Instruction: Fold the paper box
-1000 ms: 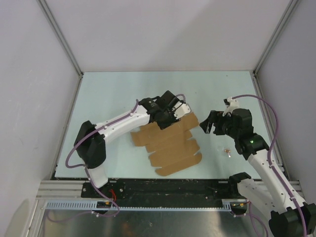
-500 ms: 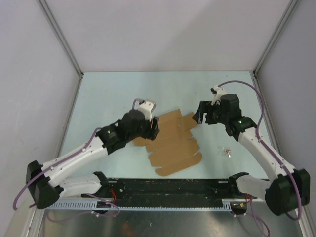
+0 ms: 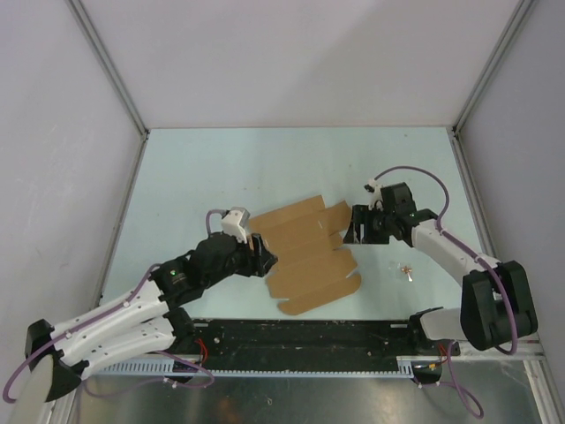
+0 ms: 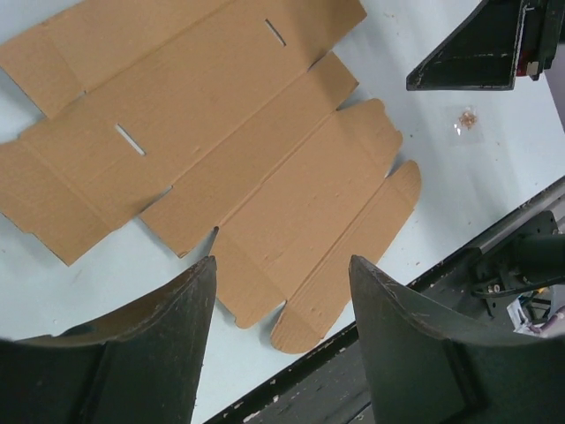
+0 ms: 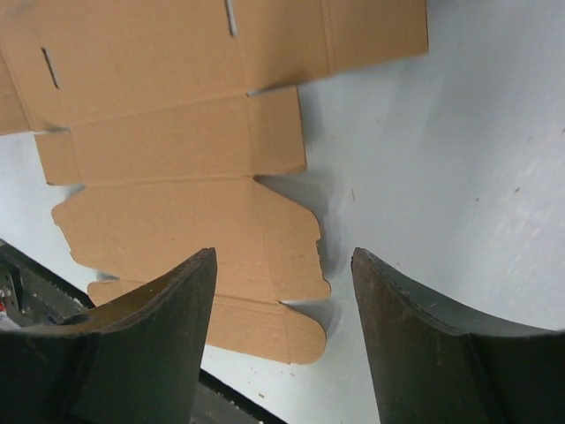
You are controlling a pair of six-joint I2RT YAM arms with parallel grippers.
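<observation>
The paper box (image 3: 306, 254) lies as a flat brown die-cut sheet with tabs and slots on the pale table. It also shows in the left wrist view (image 4: 221, 159) and in the right wrist view (image 5: 177, 132). My left gripper (image 3: 263, 256) is open and empty, high at the sheet's left edge. My right gripper (image 3: 355, 225) is open and empty, just off the sheet's right edge. In the wrist views the left gripper (image 4: 281, 265) and the right gripper (image 5: 282, 256) frame the sheet's near rounded flaps, with nothing between the fingers.
A tiny clear packet with brown bits (image 3: 407, 270) lies on the table right of the sheet, also in the left wrist view (image 4: 465, 119). The black rail (image 3: 300, 334) runs along the table's near edge. Grey walls enclose three sides.
My left arm pulled back from the sheet's far left corner to its left edge, nearer. My right arm stretched forward and lowered towards the sheet's right edge. The sheet stayed put.
</observation>
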